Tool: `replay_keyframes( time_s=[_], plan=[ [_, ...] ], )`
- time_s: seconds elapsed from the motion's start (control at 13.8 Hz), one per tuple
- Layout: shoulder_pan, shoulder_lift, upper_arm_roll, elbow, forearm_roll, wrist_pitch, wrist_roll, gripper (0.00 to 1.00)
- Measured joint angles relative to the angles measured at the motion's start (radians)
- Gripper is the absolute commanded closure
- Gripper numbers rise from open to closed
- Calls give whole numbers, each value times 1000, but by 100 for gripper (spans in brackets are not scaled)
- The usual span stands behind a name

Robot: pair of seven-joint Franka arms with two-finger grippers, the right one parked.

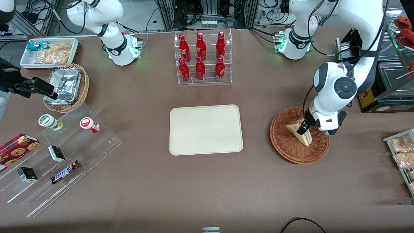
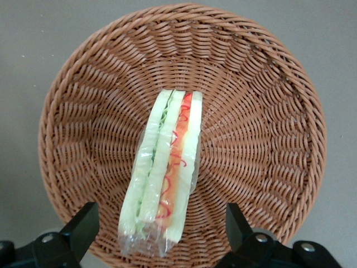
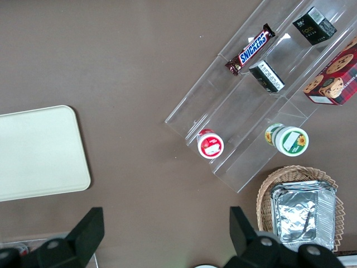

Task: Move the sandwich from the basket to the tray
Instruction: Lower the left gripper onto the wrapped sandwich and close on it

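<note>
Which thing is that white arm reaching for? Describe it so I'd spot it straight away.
Find the cream tray mid-table, then look toward the working arm's end for the round reddish-brown wicker basket. In it, under the open gripper, lies the sandwich: a plastic-wrapped wedge of pale bread with red and green filling along its edge. The other, lighter basket holds only foil trays.

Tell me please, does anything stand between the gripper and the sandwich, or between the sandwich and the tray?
Nothing visible does. The gripper is open above the basket, a finger on each side of the sandwich. Only bare table lies between the basket and the tray.
</note>
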Motion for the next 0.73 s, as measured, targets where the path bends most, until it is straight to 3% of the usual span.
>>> replay_keyframes(
  time_s=[0.29,0.36,0.51,0.58,0.73],
  plan=[
    [0,52,0,-6,0,49,-9,0],
    [0,67,0,-11,0,72,-11,9],
    [0,89,1,-17,-1,101,-19,64],
    [0,94,1,-17,-1,102,-22,84],
    [0,93,1,-17,-1,102,-22,90]
  ],
)
